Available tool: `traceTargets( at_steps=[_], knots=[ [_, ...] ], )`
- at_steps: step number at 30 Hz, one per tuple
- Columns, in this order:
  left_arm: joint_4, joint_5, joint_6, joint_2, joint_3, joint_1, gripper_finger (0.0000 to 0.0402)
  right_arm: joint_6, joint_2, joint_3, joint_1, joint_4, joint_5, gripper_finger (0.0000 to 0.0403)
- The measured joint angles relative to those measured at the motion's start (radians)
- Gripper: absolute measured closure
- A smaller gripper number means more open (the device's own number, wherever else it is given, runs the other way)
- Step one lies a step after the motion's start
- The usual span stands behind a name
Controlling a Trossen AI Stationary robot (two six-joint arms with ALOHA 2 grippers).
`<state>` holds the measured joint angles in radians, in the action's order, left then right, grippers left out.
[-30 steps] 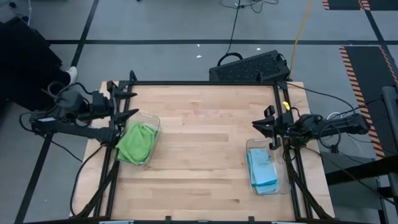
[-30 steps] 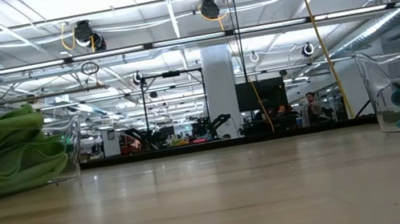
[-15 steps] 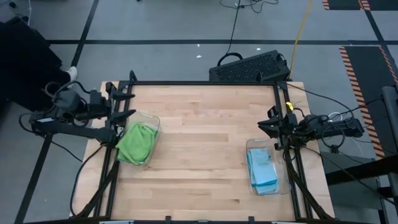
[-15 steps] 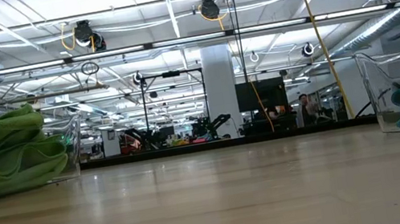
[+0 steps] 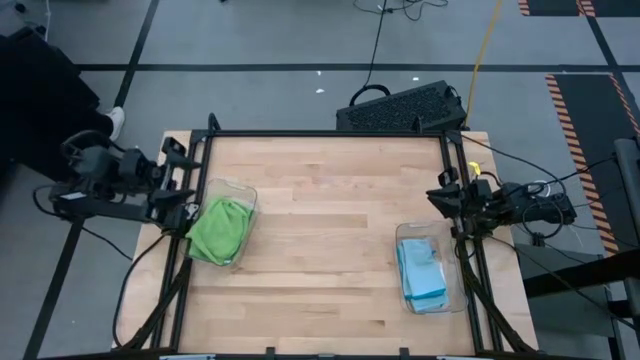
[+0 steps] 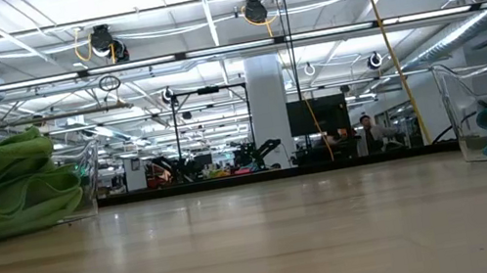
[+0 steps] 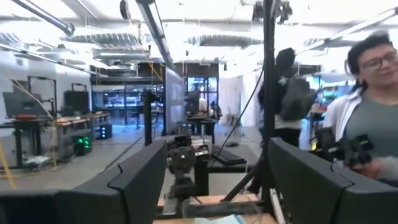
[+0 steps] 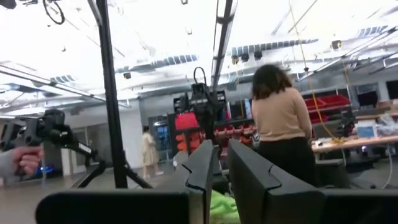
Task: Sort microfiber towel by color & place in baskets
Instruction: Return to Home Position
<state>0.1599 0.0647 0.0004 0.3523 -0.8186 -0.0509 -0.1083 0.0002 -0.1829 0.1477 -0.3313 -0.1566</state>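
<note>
At the table's edges, the spread left gripper (image 5: 180, 178) and near-shut, empty right gripper (image 5: 447, 195) should park level, leaving the green towels (image 5: 219, 229) and blue towels (image 5: 421, 272) undisturbed in their 2 baskets (image 5: 244, 196)

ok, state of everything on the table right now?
green towels: piled in the left basket
blue towels: stacked in the right basket
left gripper: open, empty, at the table's left edge
right gripper: nearly shut, empty, at the table's right edge
table: no loose towels on it

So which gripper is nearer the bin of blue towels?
Right. The right gripper hovers beside the blue-towel bin's far end; the left gripper is across the table, by the green-towel bin.
</note>
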Motion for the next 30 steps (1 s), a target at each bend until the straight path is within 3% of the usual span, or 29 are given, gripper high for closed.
traceTargets(
  at_steps=[8,17,24,27,30],
  knots=[
    [-0.183,-0.108,-0.086,-0.104,0.234,0.0,0.0119,-0.02,0.003,0.0,0.0,0.025,0.0,0.036],
    [-0.394,-0.119,-0.03,-0.257,0.502,0.0,0.0119,-0.076,0.003,0.0,0.0,0.056,0.0,0.036],
    [-0.531,-0.119,-0.134,-0.348,0.654,0.0,0.0119,-0.183,0.003,0.003,0.0,0.102,-0.036,0.036],
    [-0.657,-0.125,-0.129,-0.349,0.716,0.0,0.0119,-0.209,0.003,0.044,-0.002,0.033,-0.11,0.036],
    [-0.752,-0.152,-0.136,-0.349,0.778,0.0,0.0119,-0.201,0.003,0.134,-0.004,-0.165,-0.13,0.036]
  ],
)
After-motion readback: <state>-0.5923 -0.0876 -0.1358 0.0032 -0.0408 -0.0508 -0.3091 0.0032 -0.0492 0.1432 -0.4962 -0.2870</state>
